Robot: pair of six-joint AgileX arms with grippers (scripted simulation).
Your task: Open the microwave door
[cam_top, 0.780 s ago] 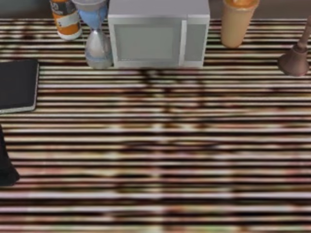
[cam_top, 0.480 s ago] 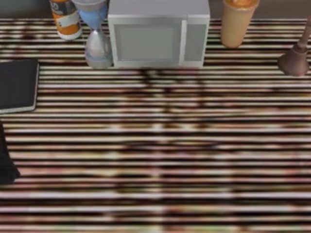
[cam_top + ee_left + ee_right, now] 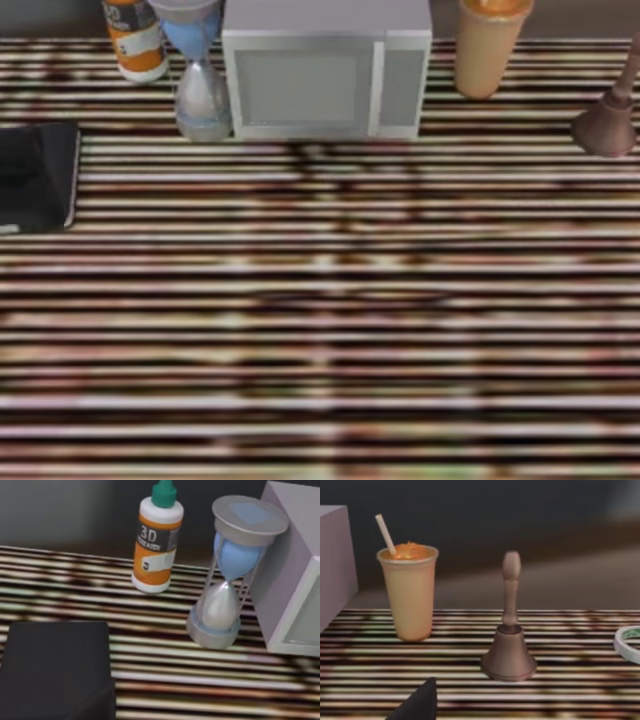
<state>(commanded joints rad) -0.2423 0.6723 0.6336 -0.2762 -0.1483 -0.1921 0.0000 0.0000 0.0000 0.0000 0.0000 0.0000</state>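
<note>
Microwave sits at table's far edge, center, facing us; microwave door shut flat, bar handle on its right edge, so a pull there swings it open. We see only the left gripper's tip in top view; claw state: can't tell. Vs earlier: left arm's dark shape moved farther back along left edge.

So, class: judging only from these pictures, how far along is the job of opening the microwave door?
Nothing looks done: the microwave door sits flush and shut on the microwave, its handle untouched. Nothing is in hand; no gripper shows in the top view near it. Still left: reach the handle, grasp it, swing the door open.
</note>
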